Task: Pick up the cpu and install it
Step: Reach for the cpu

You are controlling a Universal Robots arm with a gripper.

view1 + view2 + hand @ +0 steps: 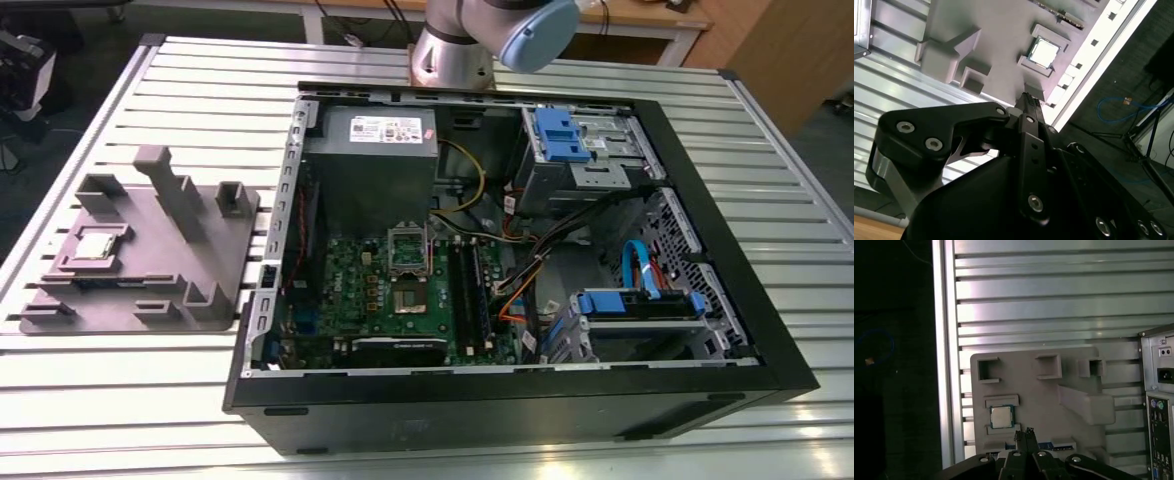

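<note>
Black gripper [1025,434] fingertips sit pressed together in both wrist views, pinching nothing and touching nothing. They hang above the grey tray [1054,400], near the cpu [1002,416] yet clear of it. The cpu lies flat in its shallow pocket, silver-grey metal top up, its edges square with the tray's edges (being square itself, it has no long axis to speak of). In the exterior view the tray rests on the slatted metal table [134,400] at the exterior view's left, with the cpu in the tray's left part. To the right lies the open computer case [534,420], a silver socket frame [407,248] on its green motherboard [400,300] — and farthest off, the arm's base [454,50].
</note>
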